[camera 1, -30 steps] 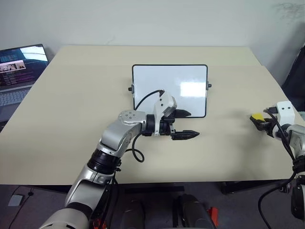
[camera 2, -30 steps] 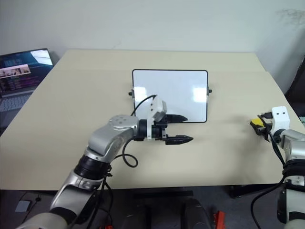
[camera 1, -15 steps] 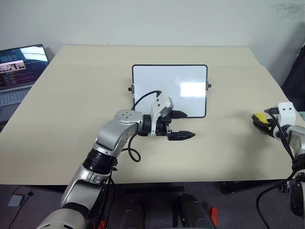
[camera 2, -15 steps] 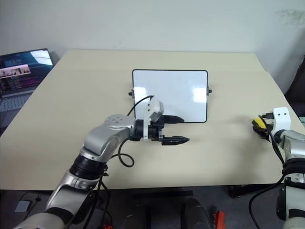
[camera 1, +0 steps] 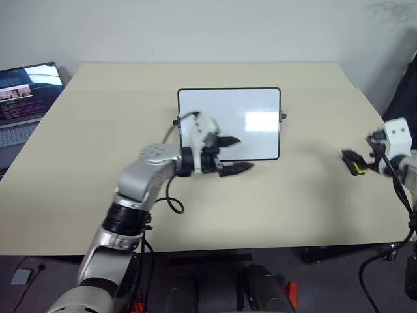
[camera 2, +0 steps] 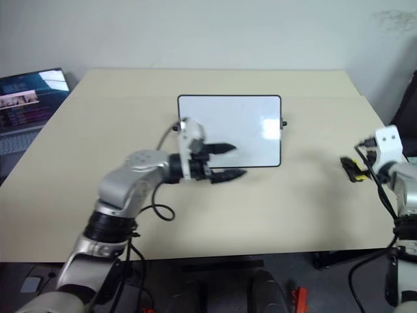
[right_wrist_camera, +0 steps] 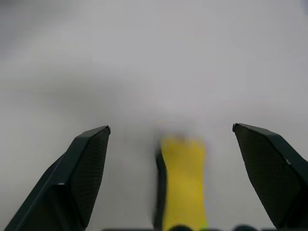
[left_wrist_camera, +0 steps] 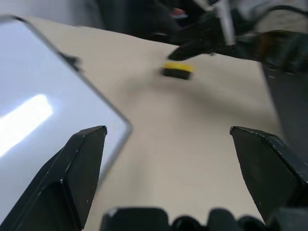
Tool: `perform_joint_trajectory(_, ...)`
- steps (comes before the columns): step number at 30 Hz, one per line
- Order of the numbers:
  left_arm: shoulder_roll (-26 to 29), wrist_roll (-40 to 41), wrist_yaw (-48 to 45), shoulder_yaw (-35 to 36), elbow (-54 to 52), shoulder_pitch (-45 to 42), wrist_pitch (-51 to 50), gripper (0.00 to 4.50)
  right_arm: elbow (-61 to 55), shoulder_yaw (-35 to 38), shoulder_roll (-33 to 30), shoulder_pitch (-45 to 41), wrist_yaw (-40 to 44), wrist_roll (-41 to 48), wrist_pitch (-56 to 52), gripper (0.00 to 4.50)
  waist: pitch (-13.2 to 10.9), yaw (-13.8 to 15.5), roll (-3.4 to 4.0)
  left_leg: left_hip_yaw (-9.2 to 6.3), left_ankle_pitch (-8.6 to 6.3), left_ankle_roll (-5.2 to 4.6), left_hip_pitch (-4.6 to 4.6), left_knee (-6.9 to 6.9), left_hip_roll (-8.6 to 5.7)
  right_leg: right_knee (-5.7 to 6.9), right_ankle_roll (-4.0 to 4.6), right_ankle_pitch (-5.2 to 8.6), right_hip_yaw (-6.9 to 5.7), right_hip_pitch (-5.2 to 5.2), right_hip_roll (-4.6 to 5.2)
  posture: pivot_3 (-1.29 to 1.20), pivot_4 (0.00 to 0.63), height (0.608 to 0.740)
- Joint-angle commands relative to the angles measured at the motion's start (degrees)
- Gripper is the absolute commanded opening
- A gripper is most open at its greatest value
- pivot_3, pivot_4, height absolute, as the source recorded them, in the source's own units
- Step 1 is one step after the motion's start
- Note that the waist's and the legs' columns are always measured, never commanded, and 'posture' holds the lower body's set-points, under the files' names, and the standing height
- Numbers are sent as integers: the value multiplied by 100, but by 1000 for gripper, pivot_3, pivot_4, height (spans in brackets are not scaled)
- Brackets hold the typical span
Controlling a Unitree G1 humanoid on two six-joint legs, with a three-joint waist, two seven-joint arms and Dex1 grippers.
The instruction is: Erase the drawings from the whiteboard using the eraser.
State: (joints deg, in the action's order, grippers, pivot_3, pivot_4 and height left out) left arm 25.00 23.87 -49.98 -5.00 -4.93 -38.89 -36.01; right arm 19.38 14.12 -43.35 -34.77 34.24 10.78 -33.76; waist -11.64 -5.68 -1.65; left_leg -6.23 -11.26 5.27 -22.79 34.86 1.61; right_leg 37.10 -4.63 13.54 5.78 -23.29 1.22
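The whiteboard (camera 1: 251, 111) stands in the middle of the table. Its surface looks plain white with a patch of glare, and the drawings are out of view. My left gripper (camera 1: 244, 153) hovers open over the board's near edge, pointing right. The eraser (camera 1: 357, 171), a small yellow and black block, rests on the table at the far right. My right gripper (camera 1: 358, 160) is open just above it, and nothing is held. The right wrist view has the eraser (right_wrist_camera: 183, 183) low between the spread fingers (right_wrist_camera: 86, 168). In the left wrist view the eraser (left_wrist_camera: 177, 70) lies under a black fingertip.
A laptop (camera 1: 26, 91) with a lit screen stands off the table's left edge. The beige table (camera 1: 98, 130) is bare around the board. A dark object (camera 1: 404, 98) stands beyond the right edge.
My right gripper opened, let go of the eraser and rose; the eraser now lies on the table. My left gripper moved a little forward and left, onto the board's near edge.
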Motion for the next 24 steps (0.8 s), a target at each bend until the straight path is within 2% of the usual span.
perform_joint_trajectory(1,285,42,411,662,-400,114,34,4500,-227,89,470,-263,-324,175,376,4474,1,2,-3,-1,0,0,-2,1,0,-2,0,0,-1,0,0,0,150,740)
perform_joint_trajectory(6,696,-149,661,1036,-245,625,196,4500,144,35,1156,-266,-555,180,1024,4474,0,94,-1,-2,0,0,-11,-2,0,-8,0,0,-4,-2,2,0,150,740)
perform_joint_trajectory(8,647,-219,1074,1377,-133,796,372,4500,492,-1,1431,-199,-940,-21,1649,4474,-1,110,-1,-4,-1,1,-16,-3,-2,-12,1,-1,-8,-4,4,0,150,740)
perform_joint_trajectory(10,478,-297,1552,1573,-68,809,502,4500,810,32,1628,-146,-1278,-153,2267,4474,-1,135,-2,-7,-1,1,-18,-2,-2,-12,5,-3,-11,-4,5,0,150,740)
perform_joint_trajectory(15,-100,-537,2546,1822,217,744,1022,4500,1054,205,2071,4,-1596,62,2758,4474,0,160,-2,-7,-1,2,-15,-1,-2,-10,12,-8,-12,-3,6,0,150,740)
perform_joint_trajectory(24,-727,-1284,3523,1570,902,1344,1958,4500,862,112,2631,454,-1359,307,3505,4474,0,89,-1,-6,-1,2,-9,-3,-2,-6,25,-16,-9,-2,5,0,150,740)
